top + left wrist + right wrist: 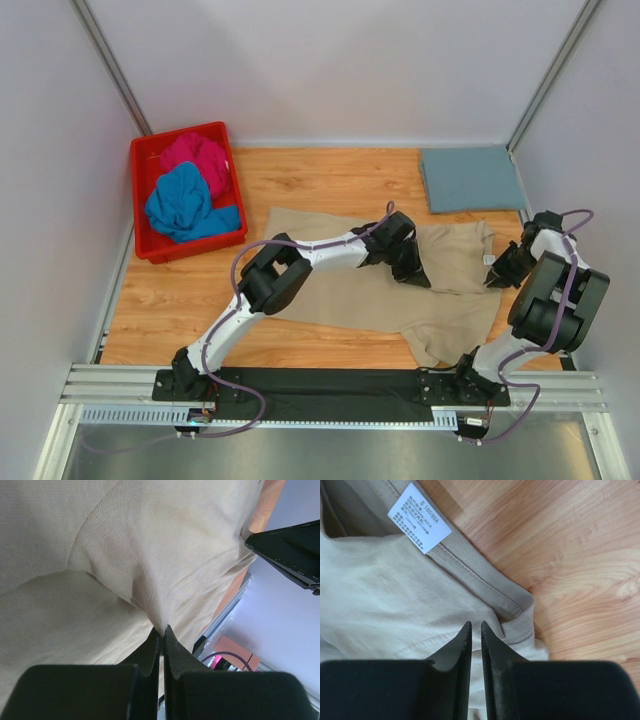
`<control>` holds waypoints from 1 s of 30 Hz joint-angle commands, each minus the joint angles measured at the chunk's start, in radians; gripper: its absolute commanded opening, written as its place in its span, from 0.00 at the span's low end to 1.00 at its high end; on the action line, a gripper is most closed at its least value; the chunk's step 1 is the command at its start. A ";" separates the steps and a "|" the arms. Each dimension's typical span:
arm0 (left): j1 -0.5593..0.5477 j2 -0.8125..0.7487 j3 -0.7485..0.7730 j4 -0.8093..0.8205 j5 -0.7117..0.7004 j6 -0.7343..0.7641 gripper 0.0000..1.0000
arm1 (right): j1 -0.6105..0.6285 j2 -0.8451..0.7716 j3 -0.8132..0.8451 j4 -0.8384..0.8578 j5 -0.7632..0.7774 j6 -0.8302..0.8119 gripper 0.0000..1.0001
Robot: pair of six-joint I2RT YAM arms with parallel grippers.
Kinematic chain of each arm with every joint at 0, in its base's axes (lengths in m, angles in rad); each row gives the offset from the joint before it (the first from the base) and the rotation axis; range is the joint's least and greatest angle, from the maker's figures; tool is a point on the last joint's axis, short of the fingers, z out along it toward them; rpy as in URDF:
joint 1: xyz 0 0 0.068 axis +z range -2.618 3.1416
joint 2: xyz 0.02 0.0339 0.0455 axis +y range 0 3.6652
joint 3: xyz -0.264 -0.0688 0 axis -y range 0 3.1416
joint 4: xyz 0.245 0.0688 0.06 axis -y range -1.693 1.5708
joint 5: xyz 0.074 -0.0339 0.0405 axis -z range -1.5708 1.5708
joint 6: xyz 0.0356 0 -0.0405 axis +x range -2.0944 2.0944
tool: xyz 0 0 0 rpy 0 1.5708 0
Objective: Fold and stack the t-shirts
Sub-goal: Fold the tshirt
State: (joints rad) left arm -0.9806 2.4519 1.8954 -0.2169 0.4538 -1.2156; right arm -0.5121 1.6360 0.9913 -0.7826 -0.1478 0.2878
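Observation:
The beige t-shirt (360, 295) lies spread across the middle of the wooden table. My left gripper (418, 278) rests on its right part, shut on a pinched-up fold of the beige cloth (125, 545), with the tips (162, 629) pressed together. My right gripper (493, 278) sits at the shirt's right edge, by the collar (485, 580) and the white size label (419, 517). Its jaws (475, 625) stand nearly together with beige cloth in the narrow slit. A folded grey-blue t-shirt (470, 178) lies at the back right. The magenta t-shirt (197, 155) and bright blue t-shirt (185, 205) are bunched in the bin.
The red plastic bin (137, 190) stands at the back left corner. White walls close in the table on three sides. A metal rail (110, 385) runs along the near edge by the arm bases. Bare wood (580, 555) shows to the right of the collar.

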 commanded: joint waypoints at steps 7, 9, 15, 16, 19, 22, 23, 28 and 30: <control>0.007 -0.013 0.047 -0.001 0.059 -0.041 0.00 | 0.000 -0.044 0.015 -0.043 0.033 -0.003 0.37; 0.010 -0.014 0.050 0.002 0.062 -0.048 0.00 | 0.000 -0.036 0.012 -0.040 0.042 0.004 0.39; 0.019 0.001 0.048 -0.007 0.077 -0.055 0.00 | -0.002 -0.019 -0.019 0.026 -0.004 0.011 0.35; 0.019 0.001 0.048 -0.007 0.077 -0.055 0.00 | -0.002 -0.016 -0.025 0.031 -0.006 0.014 0.35; 0.020 0.004 0.045 -0.009 0.079 -0.053 0.00 | -0.002 -0.001 -0.043 0.040 0.008 0.013 0.34; 0.020 0.009 0.050 -0.009 0.079 -0.053 0.00 | 0.000 0.004 -0.062 0.052 0.011 0.008 0.34; 0.020 0.012 0.050 -0.009 0.079 -0.053 0.00 | 0.000 0.004 -0.065 0.055 0.023 0.010 0.34; 0.020 0.024 0.070 -0.021 0.080 -0.053 0.00 | 0.000 0.024 -0.062 0.059 0.043 0.007 0.21; 0.020 0.030 0.080 -0.033 0.082 -0.051 0.00 | -0.002 0.024 -0.054 0.057 0.051 0.004 0.10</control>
State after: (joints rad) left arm -0.9604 2.4710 1.9209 -0.2291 0.5159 -1.2526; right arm -0.5121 1.6379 0.9356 -0.7582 -0.1223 0.2905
